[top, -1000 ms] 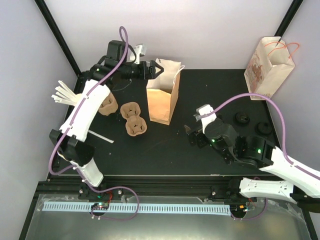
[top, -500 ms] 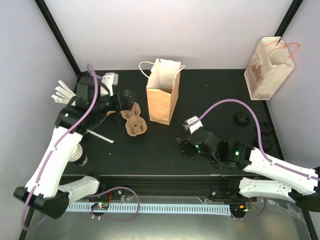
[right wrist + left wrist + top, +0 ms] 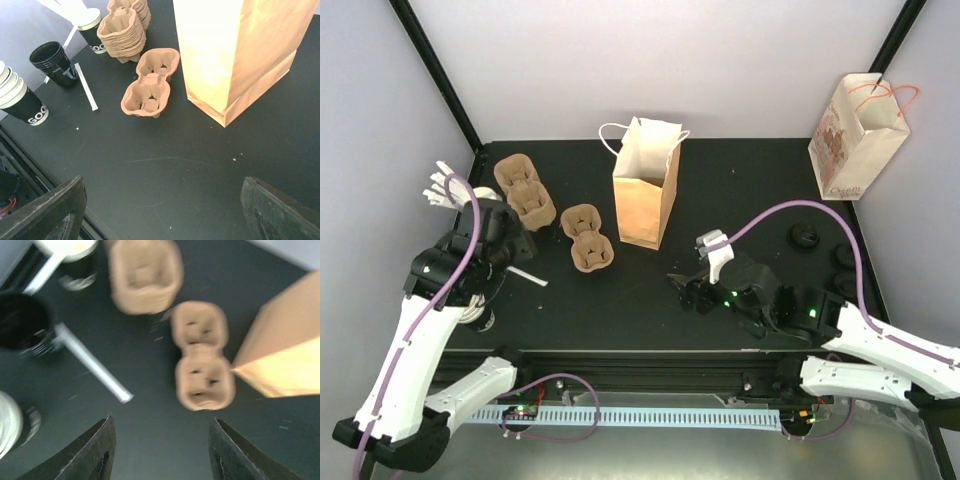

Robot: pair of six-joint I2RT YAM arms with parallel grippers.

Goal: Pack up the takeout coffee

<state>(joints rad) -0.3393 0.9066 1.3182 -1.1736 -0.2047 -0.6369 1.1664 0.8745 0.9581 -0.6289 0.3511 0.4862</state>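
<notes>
Two rough pulp cells form the carrier (image 3: 588,240) beside the smooth kraft bag (image 3: 645,200) (upright, open-topped); left gripper (image 3: 161,422) and right gripper (image 3: 161,182) gape empty, the left pulled back since.

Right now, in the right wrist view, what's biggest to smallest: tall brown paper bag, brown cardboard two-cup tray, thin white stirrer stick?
1. tall brown paper bag
2. brown cardboard two-cup tray
3. thin white stirrer stick

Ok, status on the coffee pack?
Left gripper open, empty. Right gripper open, empty. Cups stacked far left, none gripped. Cup carrier beside bag.
</notes>
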